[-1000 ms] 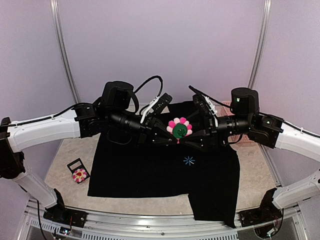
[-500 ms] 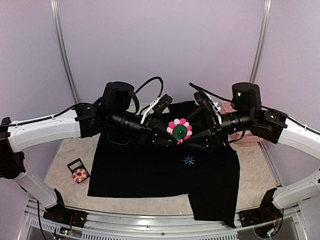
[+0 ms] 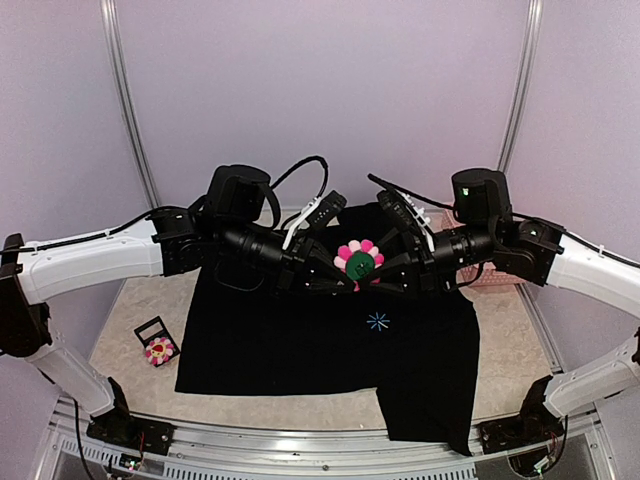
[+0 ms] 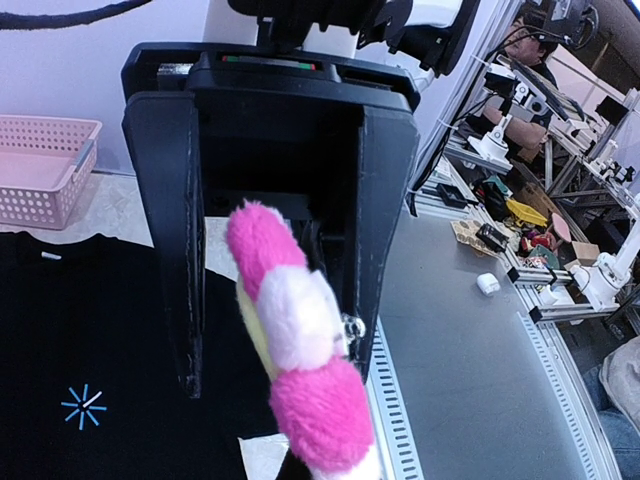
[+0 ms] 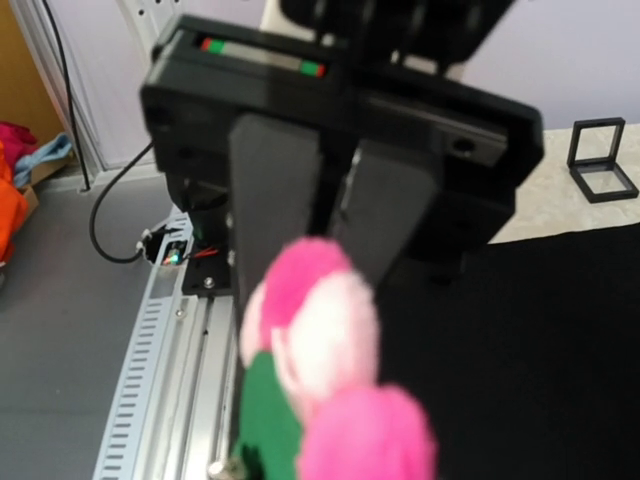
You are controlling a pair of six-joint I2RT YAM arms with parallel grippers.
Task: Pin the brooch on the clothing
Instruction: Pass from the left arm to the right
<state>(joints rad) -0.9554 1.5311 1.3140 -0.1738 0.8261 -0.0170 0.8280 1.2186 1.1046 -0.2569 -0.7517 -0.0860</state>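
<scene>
Pale lilac walls (image 3: 320, 90) close in the cell, with grey metal poles (image 3: 128, 110) rising at the two back corners. The desk (image 3: 120, 305) has a beige, speckled top and a slotted metal rail (image 3: 300, 440) along its near edge. The light is soft and even. A pink basket (image 4: 45, 165) stands on the desk. Beyond lie a grey floor (image 4: 470, 370) and cluttered benches (image 4: 520, 215), where what may be a person (image 4: 535, 35) sits

Brooch (image 3: 359, 258) above clothing (image 3: 300, 345); clothing on table (image 3: 130, 300).
</scene>
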